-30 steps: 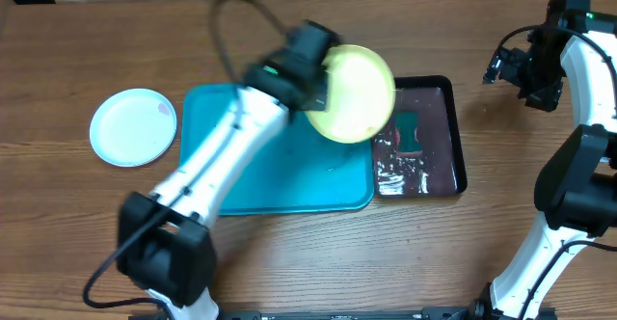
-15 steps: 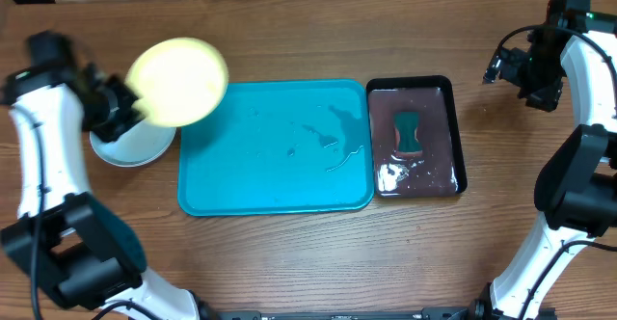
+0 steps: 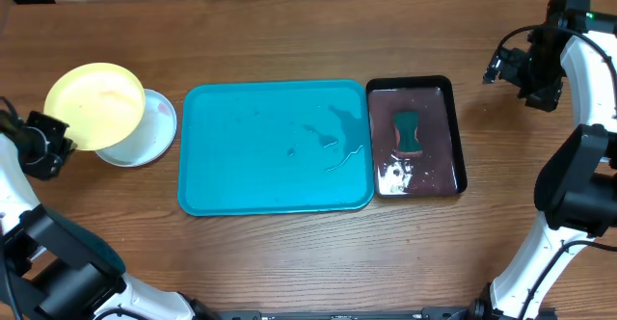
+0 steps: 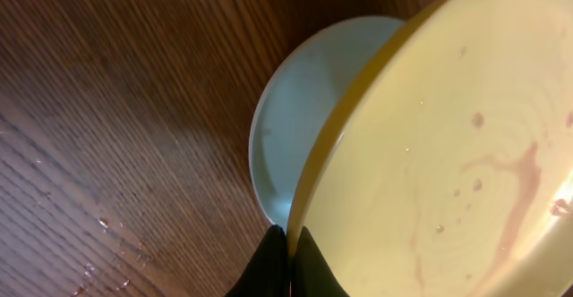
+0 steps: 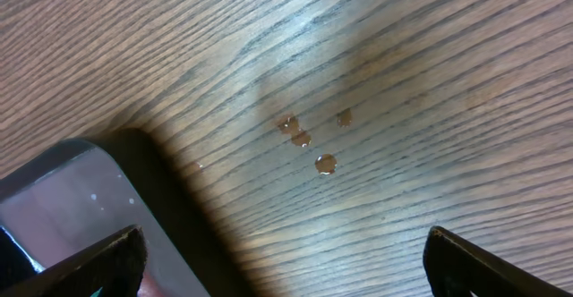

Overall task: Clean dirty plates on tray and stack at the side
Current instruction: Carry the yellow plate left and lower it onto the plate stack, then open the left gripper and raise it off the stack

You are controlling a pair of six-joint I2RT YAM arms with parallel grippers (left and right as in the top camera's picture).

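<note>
Only the left wrist view catches pink streaks [image 4: 515, 176] on the yellow plate [image 4: 448, 154]. It spreads up-right from the left gripper [image 4: 288, 259], which pinches its rim; the right gripper [image 5: 286, 261] is spread wide.

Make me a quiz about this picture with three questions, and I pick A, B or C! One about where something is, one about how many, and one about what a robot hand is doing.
1. Where is the yellow plate?
A. Lying on the blue tray
B. Over the pale plate, left of the tray
C. In the right gripper

2. How many plates lie on the blue tray?
A. None
B. One
C. Three

3. The right gripper is:
A. Open, holding nothing
B. Shut on a plate
C. Shut on a cloth

Answers:
1 B, the left gripper pinches its rim above the pale plate.
2 A, the tray shows only wet streaks.
3 A, its fingers stand wide apart over bare wood.
</note>
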